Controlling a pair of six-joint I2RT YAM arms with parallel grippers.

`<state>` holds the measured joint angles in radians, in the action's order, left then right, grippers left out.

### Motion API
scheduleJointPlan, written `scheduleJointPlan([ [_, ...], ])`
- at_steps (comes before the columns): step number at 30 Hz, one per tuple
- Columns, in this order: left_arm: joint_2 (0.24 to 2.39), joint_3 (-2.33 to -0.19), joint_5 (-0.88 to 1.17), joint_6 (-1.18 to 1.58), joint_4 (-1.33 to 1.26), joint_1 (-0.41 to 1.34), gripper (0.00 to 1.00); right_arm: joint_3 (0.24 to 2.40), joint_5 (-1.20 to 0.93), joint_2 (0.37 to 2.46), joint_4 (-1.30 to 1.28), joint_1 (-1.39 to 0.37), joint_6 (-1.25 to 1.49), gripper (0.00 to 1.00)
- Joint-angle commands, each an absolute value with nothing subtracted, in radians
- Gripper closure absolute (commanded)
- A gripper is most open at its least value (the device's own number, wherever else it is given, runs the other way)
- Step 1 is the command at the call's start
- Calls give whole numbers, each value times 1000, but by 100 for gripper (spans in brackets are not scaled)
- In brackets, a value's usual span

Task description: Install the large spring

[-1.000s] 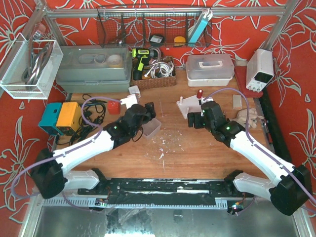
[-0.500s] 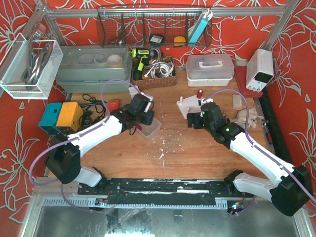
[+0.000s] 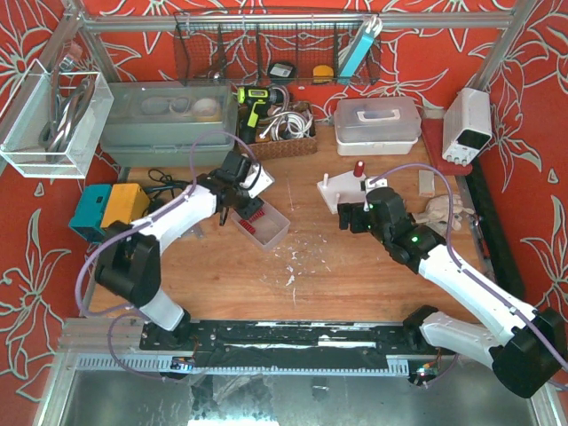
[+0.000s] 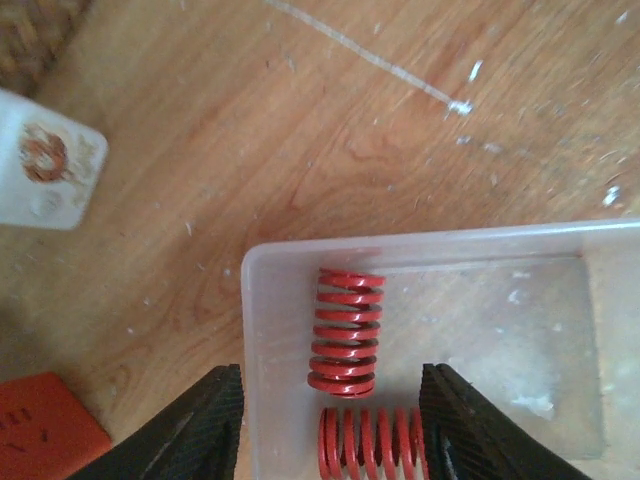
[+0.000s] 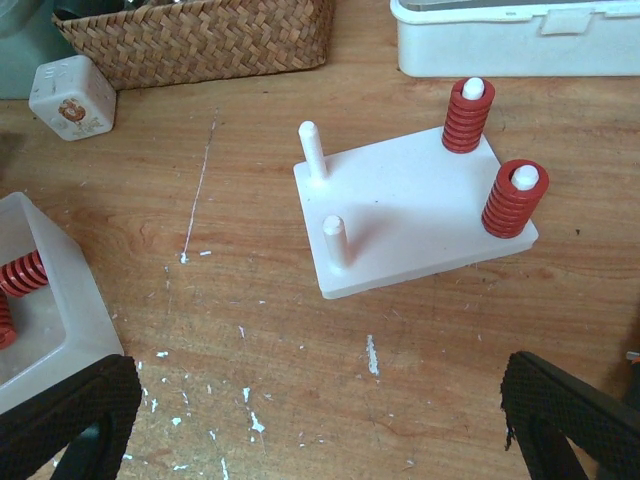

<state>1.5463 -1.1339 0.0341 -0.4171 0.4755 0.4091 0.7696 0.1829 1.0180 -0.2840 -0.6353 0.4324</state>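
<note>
Cannot read the blurred marks on the red card [image 4: 45, 425]. Moved down since a second ago, with left gripper [image 4: 332, 398] spread wide over two red springs [image 4: 345, 330] in the clear tray [image 4: 420, 240]. Holding right gripper [image 5: 320, 420] open, near of the peg board [image 5: 410, 210].

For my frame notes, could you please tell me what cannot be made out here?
- Lower spring: cut off by the left wrist view's bottom edge.
- Tray: runs past the right wrist view's left edge.
- Peg board: the right arm hides part of it in the top view; one of its springs is hidden there.
</note>
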Motion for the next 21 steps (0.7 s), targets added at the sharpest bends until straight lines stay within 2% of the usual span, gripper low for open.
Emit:
scheduleJointPlan([
  [1, 1634, -1183, 78, -566, 546, 382, 51, 753, 206, 997, -267, -641, 433, 1],
  [7, 1697, -1221, 115, -666, 553, 379, 55, 747, 215, 992, -260, -641, 431, 1],
  [12, 1699, -1194, 70, -727, 505, 379, 62, 752, 213, 1003, -263, -641, 428, 1],
  [21, 1756, -1212, 53, -726, 512, 382, 61, 753, 227, 990, -269, -642, 421, 1],
])
